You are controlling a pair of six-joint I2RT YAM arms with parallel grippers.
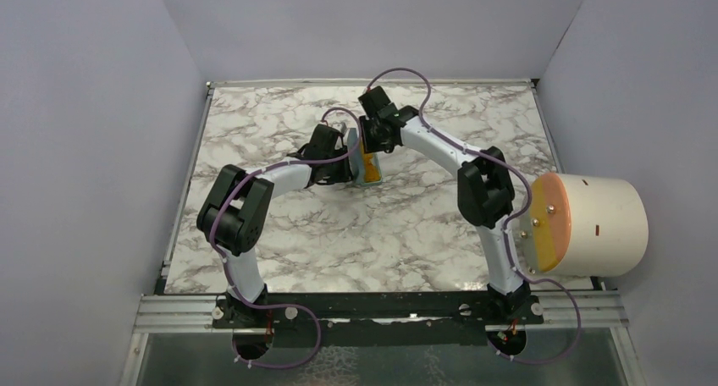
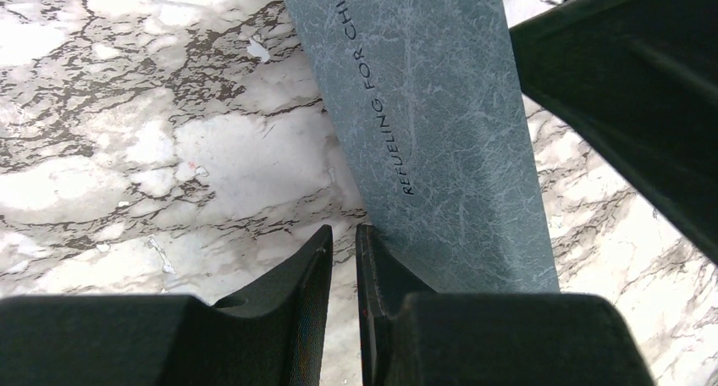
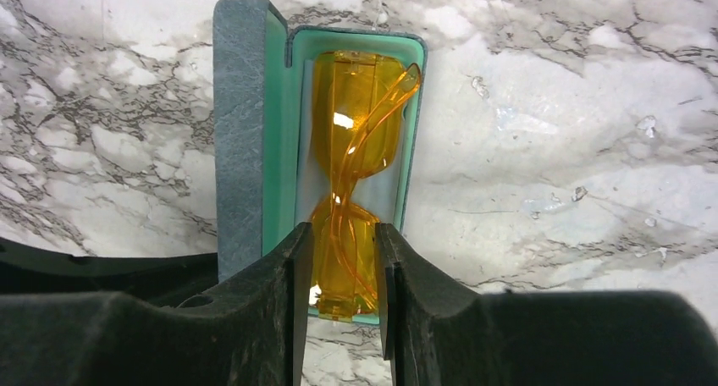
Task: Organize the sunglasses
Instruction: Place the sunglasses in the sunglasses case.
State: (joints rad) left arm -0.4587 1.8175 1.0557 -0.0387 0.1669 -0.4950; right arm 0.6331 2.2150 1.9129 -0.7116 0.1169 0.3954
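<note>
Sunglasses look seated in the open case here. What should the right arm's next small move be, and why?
Probably lift the right gripper straight up. The sunglasses already lie on the green lining of the case, the fingers above one lens, and the lid stands open; moving away clears the way for closing it.

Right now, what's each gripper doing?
Left gripper: closed, empty, by the case.
Right gripper: part open, empty, above the sunglasses.

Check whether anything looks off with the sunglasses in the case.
One earpiece of the sunglasses is not folded flat: it curves across the lens toward the far rim of the open case, so the lid may not shut.
</note>
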